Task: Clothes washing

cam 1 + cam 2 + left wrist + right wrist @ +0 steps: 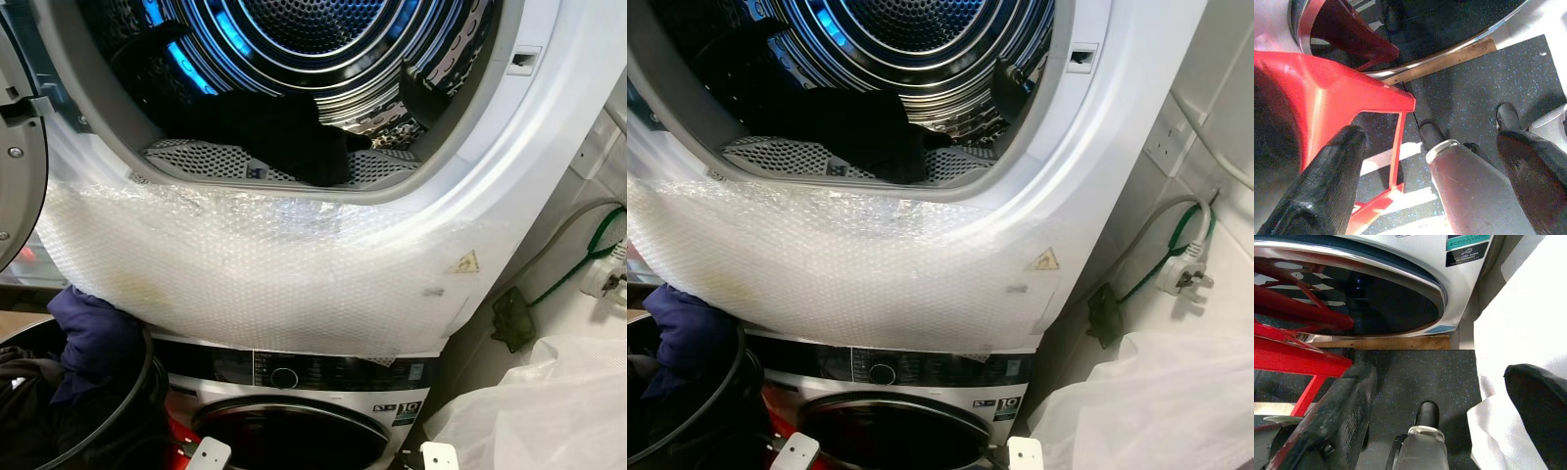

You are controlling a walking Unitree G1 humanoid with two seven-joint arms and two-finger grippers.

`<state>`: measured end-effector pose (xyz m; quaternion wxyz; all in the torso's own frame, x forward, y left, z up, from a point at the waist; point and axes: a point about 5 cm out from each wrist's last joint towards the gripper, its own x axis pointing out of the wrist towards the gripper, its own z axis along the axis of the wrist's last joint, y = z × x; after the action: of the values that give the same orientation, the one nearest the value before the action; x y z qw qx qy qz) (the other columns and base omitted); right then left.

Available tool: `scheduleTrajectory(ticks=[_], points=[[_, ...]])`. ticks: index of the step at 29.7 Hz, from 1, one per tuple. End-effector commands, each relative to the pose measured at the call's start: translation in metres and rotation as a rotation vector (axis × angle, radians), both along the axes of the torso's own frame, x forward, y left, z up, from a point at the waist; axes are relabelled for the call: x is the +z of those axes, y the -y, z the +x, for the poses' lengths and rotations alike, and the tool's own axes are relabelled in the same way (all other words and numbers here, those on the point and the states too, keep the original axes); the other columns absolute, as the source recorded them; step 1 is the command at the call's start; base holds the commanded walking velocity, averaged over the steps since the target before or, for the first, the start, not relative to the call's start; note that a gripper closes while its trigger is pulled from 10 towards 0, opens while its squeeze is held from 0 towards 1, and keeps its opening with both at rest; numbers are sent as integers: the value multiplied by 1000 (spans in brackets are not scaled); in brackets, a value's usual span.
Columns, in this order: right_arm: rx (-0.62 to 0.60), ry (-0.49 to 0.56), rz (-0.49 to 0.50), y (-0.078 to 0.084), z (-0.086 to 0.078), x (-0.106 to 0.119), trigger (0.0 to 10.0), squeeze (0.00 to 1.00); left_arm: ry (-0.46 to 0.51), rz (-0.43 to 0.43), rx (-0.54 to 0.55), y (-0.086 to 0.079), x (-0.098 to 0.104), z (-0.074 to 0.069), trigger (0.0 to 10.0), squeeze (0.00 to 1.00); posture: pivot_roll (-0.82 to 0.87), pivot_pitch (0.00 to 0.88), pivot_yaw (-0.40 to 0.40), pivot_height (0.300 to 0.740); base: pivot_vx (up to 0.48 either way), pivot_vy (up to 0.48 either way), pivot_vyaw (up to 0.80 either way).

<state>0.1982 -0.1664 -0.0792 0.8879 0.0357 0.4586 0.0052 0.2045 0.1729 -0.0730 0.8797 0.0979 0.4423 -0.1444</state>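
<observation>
The upper dryer's drum (294,39) stands open, and a heap of dark clothes (284,132) lies at its front lip. A dark blue garment (93,328) sits on top of a black-rimmed laundry basket (127,401) at the lower left. Both arms hang low in front of the lower washer (294,431). My left gripper (1435,176) is open over the dark floor mat beside a red frame (1327,107), holding nothing. My right gripper (1442,406) is open too, empty, near the washer's round glass door (1376,298).
Bubble wrap (255,274) covers the dryer's front below the opening. The dryer door (15,147) hangs open at the left. A white plastic sheet (549,401) lies at the lower right, with a plug (1181,274) and green cable on the wall above it.
</observation>
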Motion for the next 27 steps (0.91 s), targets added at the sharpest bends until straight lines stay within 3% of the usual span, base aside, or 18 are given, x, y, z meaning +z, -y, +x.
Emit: scheduleTrajectory(ticks=[1,4,7,10,13,17,19,23,24,25,27], points=[[-4,-19,-30,4,-1,-1,10000,0,10,6,-4,0,1,2,10000,0,20,0,-19,740,0,0,0],[-29,-25,-35,6,-3,-2,10000,0,42,1,0,3,4,7,10000,0,19,0,-11,740,0,0,0],[-29,-32,-22,4,-6,-3,10000,0,132,-42,12,8,15,22,10000,0,14,0,-4,740,0,0,0],[-30,-49,-10,0,-13,-7,10000,0,216,-148,-7,18,25,34,10000,0,4,0,16,740,0,0,0],[-20,-59,-10,-2,-17,-9,10000,0,246,-157,-60,20,26,30,10000,0,-5,0,27,740,0,0,0],[-26,-77,-16,1,-25,-12,10000,0,386,-214,-92,17,35,21,10000,0,-7,0,39,740,0,0,0],[-25,-81,-18,2,-27,-13,10000,0,399,-221,-94,17,36,20,10000,0,-4,0,39,740,0,0,0],[-9,-100,-29,3,-33,-15,10000,0,495,-250,-170,19,51,12,10000,0,15,0,41,740,0,0,0],[-4,-103,-30,3,-33,-16,10000,0,512,-248,-178,18,54,10,10000,0,15,0,41,740,0,0,0],[11,-106,-31,1,-34,-16,10000,0,579,-243,-176,14,71,3,10000,0,15,0,50,740,0,0,0],[13,-106,-31,0,-35,-16,10000,0,600,-240,-172,12,77,0,10000,0,15,0,50,740,0,0,0]])
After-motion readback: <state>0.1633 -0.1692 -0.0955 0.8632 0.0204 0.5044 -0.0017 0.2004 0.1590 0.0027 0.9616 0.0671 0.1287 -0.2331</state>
